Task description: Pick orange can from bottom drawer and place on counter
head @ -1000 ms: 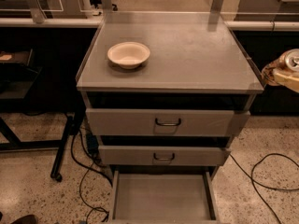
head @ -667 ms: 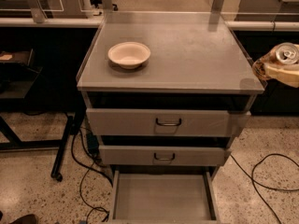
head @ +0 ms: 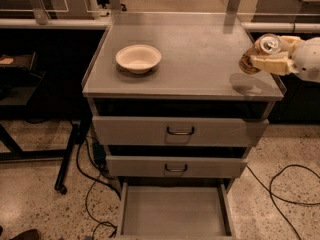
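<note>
The gripper was clamped around the orange can, holding it tilted just above the counter's right edge, apparently ready for setting down. Below the counter the bottom drawer stood open; a bowl sat on the counter's left.

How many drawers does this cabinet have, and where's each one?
3. Top drawer shut under the counter, middle drawer shut below it, bottom drawer pulled open lowest. The gripper holds the orange can over the counter's right edge.
</note>
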Robot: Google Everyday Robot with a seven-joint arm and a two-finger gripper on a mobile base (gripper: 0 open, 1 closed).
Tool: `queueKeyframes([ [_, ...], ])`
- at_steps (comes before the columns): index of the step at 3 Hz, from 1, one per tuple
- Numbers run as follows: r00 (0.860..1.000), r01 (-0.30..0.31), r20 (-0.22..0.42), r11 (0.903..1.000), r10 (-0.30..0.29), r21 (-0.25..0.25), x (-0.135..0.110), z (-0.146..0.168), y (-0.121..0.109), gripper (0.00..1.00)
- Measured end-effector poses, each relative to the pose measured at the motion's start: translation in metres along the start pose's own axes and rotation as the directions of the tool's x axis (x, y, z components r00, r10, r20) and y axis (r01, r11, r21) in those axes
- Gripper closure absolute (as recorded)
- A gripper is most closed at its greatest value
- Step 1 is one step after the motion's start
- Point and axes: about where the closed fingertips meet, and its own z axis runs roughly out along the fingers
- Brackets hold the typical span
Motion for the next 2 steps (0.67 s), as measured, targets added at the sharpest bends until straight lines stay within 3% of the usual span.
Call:
queueKeyframes([
  [2,1.000,0.004,0.005,1.0000,-0.004,-0.008,-0.0035,0.0050,0.0023,1.00],
])
